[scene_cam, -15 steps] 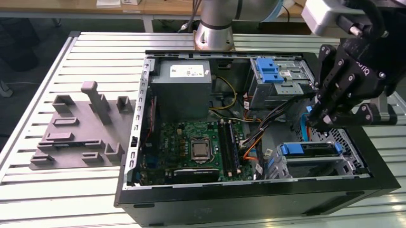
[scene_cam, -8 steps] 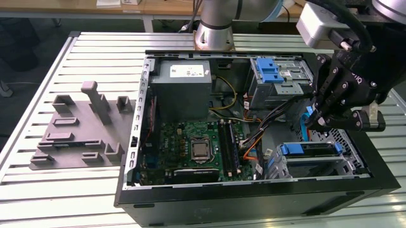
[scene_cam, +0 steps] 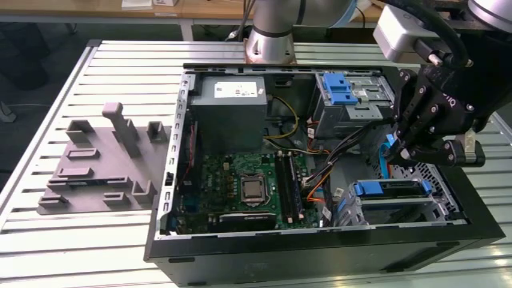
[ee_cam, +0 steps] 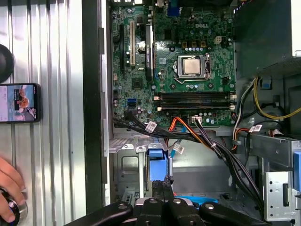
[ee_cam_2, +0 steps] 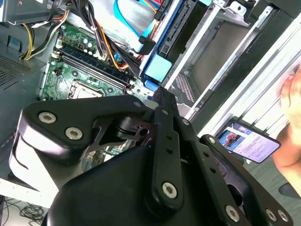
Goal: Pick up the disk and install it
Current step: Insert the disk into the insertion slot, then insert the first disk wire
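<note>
While the gripper (scene_cam: 400,147) hangs over the case's drive bay, its fingers are shut.

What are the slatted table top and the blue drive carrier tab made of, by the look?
Slatted table top: likely aluminium; pale grey, dull sheen, parallel grooved slats. Blue drive carrier tab: probably moulded plastic; solid blue, smooth, soft-edged.

Disk (scene_cam: 389,157) mostly clear of gripper (scene_cam: 416,157); hand (ee_cam: 9,186) cut off.
</note>
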Robot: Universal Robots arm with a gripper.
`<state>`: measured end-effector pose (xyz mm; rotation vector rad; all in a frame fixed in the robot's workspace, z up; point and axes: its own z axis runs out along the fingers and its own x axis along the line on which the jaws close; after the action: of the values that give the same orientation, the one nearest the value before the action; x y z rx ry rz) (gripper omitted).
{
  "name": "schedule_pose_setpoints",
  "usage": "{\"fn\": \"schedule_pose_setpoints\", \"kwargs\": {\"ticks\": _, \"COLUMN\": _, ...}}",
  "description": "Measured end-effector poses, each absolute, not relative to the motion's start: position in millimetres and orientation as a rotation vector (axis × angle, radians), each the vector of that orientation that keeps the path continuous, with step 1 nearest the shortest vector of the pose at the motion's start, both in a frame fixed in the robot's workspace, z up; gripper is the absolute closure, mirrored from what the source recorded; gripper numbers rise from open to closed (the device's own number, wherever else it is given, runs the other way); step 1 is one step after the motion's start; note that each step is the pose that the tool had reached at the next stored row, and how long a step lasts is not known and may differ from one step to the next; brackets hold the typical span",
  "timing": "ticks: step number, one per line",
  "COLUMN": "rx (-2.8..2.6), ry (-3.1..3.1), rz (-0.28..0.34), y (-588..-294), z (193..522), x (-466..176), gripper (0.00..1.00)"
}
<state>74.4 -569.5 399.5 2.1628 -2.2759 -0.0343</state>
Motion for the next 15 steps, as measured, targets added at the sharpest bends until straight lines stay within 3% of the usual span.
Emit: {"fn": "schedule_pose_setpoints", "kwargs": {"ticks": 15, "rx": 2.163, "ry": -2.276, "rz": -0.035, "y": -569.5, "z": 399.0, "x": 80.4, "gripper": 0.89}}
